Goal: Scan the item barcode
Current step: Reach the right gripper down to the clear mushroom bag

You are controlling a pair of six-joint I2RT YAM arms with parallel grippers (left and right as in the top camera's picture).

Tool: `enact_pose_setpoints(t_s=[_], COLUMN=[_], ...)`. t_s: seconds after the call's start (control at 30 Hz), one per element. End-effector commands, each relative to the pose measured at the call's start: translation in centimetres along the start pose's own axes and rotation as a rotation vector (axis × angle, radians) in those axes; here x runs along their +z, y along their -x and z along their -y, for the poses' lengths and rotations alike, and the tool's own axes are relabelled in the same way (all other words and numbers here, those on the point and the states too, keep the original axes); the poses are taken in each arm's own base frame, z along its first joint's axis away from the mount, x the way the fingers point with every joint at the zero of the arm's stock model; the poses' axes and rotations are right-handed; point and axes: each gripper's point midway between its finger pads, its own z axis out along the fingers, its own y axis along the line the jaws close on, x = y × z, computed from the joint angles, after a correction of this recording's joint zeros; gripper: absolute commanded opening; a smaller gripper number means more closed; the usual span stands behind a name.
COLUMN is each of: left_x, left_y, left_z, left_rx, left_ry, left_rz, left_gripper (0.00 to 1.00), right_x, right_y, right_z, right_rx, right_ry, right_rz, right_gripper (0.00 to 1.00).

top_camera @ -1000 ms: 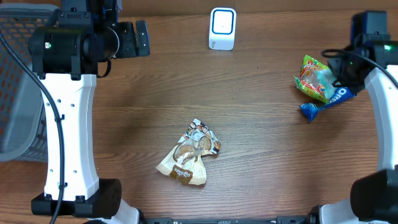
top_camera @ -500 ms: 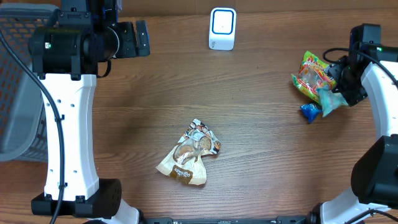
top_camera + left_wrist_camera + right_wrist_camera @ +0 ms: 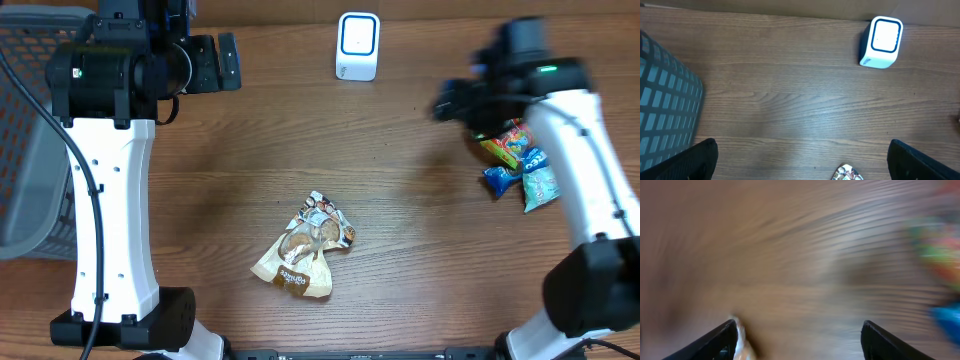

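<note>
Here, from left to right: a grey mesh basket (image 3: 28,120) stands at the table's (image 3: 420,250) left edge. Beside it the left arm (image 3: 110,200) runs its white link from the near-edge base up toward the far edge, where the wrist is turned sideways. The left gripper (image 3: 232,62) points right, along the far edge toward the white barcode scanner (image 3: 357,45). In the left wrist view its two dark fingers (image 3: 690,160) sit in the lower corners, spread as wide as they go, with bare wood and the tip of the brown snack packet between them. The scanner stands upright at the far edge, well apart from both grippers. Near the middle of the table lies the brown snack packet (image 3: 305,245), flat and untouched by either arm. The right arm (image 3: 585,190) rises from its base at the near right corner and bends left at the top. The right gripper (image 3: 445,103) is held over bare wood between the scanner and the pile of coloured packets (image 3: 518,160), blurred in the overhead view. The right wrist view is also smeared, yet both fingers (image 3: 715,340) show in the lower corners — set wide apart and holding nothing. The pile — green-and-orange, blue and pale teal wrappers, touching one another — lies under the right forearm, near the right edge.
</note>
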Motion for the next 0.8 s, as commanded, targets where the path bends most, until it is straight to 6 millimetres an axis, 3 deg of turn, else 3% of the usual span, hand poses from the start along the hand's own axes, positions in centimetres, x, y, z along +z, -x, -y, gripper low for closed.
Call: enact_pose_setpoints(t_s=[0.0,0.17,0.3,0.57,0.63,0.77], left_x=[0.1,0.1,0.1,0.1,0.1,0.1], left_y=[0.0,0.0,0.0,0.0,0.0,0.0], left_z=[0.1,0.1,0.1,0.1,0.1,0.1], left_rx=[0.020,0.020,0.020,0.020,0.020,0.020], left_ry=[-0.002,-0.002,-0.002,-0.002,-0.002,-0.002], left_rz=[-0.001,-0.001,-0.001,-0.001,-0.001,-0.001], left_gripper=[1.00,1.00,1.00,1.00,1.00,1.00], right_x=[0.9,4.6,7.5,14.3,15.2,15.4], right_y=[-3.4,-8.6,-12.5,-19.0,-20.2,-21.3], right_z=[-7.0,-11.1,-13.1,-12.5,-11.8,-11.2], right_rx=[-0.324,-0.572,-0.692,-0.841,-0.847,-0.838], right_ry=[0.008,-0.140,-0.150,-0.194,-0.218,-0.220], right_rz=[-0.031,-0.088,-0.164,-0.404,-0.453,-0.513], right_gripper=[0.83,0.95,0.96,0.94,0.93,0.77])
